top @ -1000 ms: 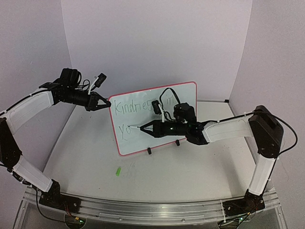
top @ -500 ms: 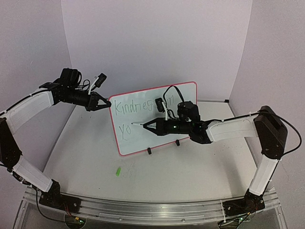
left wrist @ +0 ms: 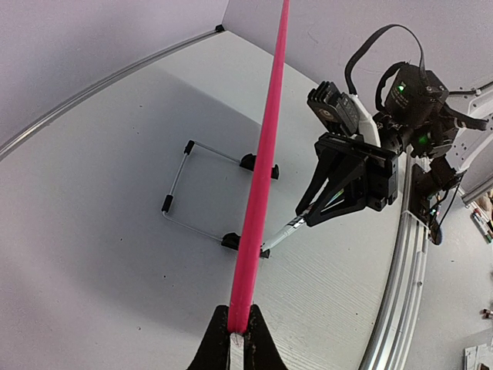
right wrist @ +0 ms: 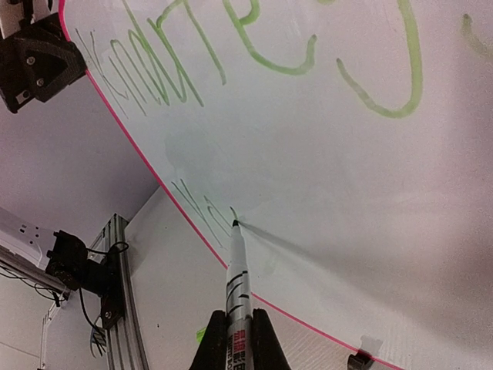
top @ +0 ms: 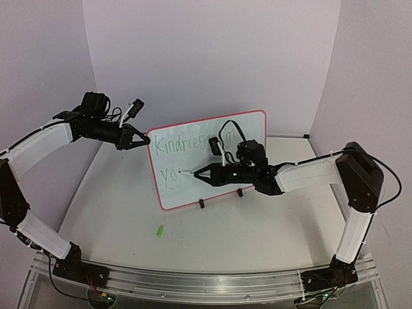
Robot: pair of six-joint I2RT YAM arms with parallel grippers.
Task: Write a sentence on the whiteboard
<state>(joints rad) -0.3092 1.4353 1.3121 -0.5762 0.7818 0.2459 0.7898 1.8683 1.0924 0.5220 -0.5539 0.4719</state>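
The whiteboard (top: 193, 183) stands upright mid-table on its wire stand, with its pink-red rim. Green writing reads "Kindnes" (top: 183, 143) on the top line and "yo" (top: 168, 174) below. My left gripper (top: 143, 142) is shut on the board's upper left rim (left wrist: 258, 193); the wrist view shows the rim edge-on between the jaws. My right gripper (top: 205, 173) is shut on a silver marker (right wrist: 236, 293). Its tip (right wrist: 233, 224) touches the board right after "yo" (right wrist: 202, 212). The arm hides part of the top line in the top view.
A small green marker cap (top: 159, 231) lies on the table in front of the board. The wire stand with black clips (left wrist: 196, 193) sits behind the board. Purple walls close in the back and sides. An aluminium rail (top: 193, 283) runs along the near edge.
The right gripper shifted the marker slightly right and up, then back down; its tip rests just right of "yo". The left arm and board have not moved.
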